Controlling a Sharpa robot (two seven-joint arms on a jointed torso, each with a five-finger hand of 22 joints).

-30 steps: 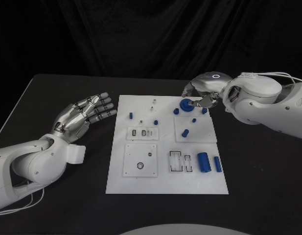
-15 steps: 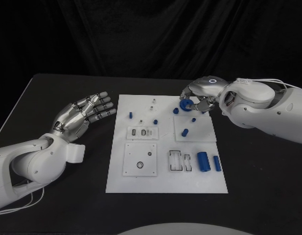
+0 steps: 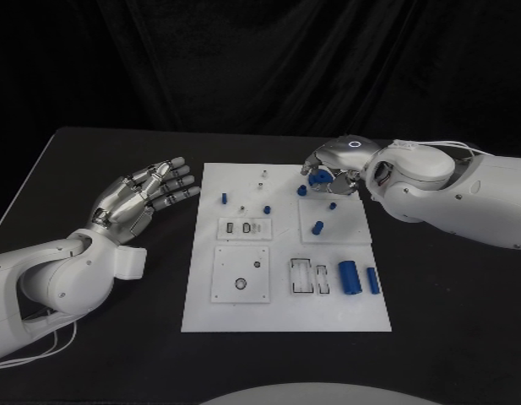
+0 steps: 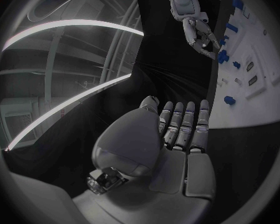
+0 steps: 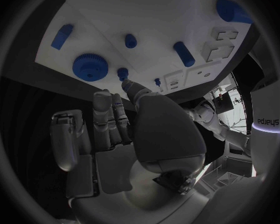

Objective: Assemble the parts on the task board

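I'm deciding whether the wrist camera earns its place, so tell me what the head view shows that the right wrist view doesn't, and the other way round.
Head view, not the wrist view: the back of the right hand, a lit ring at its wrist, and the whole outline of the white board.
Right wrist view, not the head view: that hand's palm side, its fingers wrapped around nothing, with the blue gear lying free on the board beyond them.
Both: the board, the gear, the blue pegs and a blue cylinder.

A robotics lab test cell — black drapes hang behind a black table, with a white task board of blue parts lying between the two hands.
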